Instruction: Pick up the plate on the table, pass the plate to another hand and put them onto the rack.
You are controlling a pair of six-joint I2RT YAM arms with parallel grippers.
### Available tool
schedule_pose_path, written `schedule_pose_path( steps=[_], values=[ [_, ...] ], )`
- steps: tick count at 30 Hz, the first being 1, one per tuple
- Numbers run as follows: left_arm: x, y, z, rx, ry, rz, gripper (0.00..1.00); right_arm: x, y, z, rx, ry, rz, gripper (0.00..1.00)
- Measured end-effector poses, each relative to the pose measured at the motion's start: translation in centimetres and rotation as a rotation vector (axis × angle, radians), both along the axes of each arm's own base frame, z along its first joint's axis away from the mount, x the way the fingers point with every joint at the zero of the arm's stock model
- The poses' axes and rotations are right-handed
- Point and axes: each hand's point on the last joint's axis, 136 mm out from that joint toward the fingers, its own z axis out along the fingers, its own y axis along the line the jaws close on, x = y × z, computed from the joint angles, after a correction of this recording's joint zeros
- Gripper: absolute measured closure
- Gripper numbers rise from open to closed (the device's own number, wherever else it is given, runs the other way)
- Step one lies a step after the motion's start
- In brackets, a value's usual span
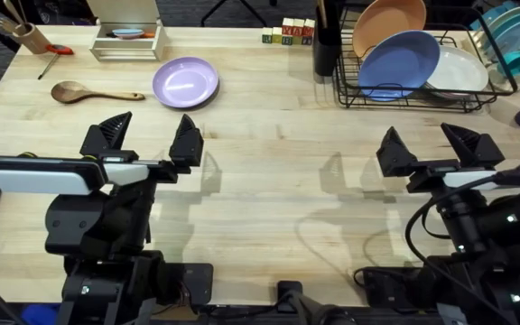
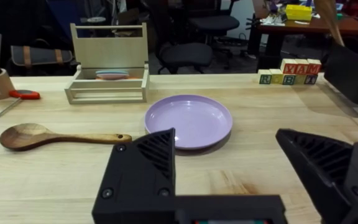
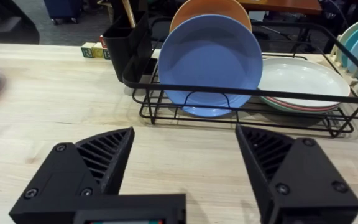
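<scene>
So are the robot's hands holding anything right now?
No, nothing is held. The left gripper and right gripper are both open over the table, and the plate lies flat, untouched.

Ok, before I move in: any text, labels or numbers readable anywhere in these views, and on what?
"YAM": top row of the wooden letter blocks at the table's far edge, left wrist view.
"R", "B": two blocks of the bottom row; the letters between and after them are too blurred to read.
Lavender plate, dish rack, wooden spoon: no text visible.
</scene>
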Motion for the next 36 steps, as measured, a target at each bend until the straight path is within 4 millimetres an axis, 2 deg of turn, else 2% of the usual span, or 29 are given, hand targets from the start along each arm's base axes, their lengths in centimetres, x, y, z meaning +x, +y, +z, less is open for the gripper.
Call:
schedule_pose_path(
  steps=[18,24,29,32,36],
  values=[
    [0.0,0.0,0.0,0.002,0.001,0.0,0.008,0.0,-0.1,-0.1,-0.001,0.004,-0.005,0.005],
    [0.0,0.6,0.7,0.002,-0.029,0.032,0.008,0.0,-0.2,-0.1,0.0,0.005,-0.013,0.005],
    [-0.4,0.7,-0.6,0.003,0.069,0.04,0.007,-0.6,-0.5,-0.1,0.002,0.076,-0.028,0.006],
    [-1.0,0.9,0.7,0.005,0.134,0.05,0.007,-1.0,-0.7,1.3,0.0,0.121,-0.04,0.006],
    [-1.6,1.0,4.5,0.007,0.193,0.059,0.007,-1.1,-0.8,4.9,-0.002,0.155,-0.048,0.005]
  ],
)
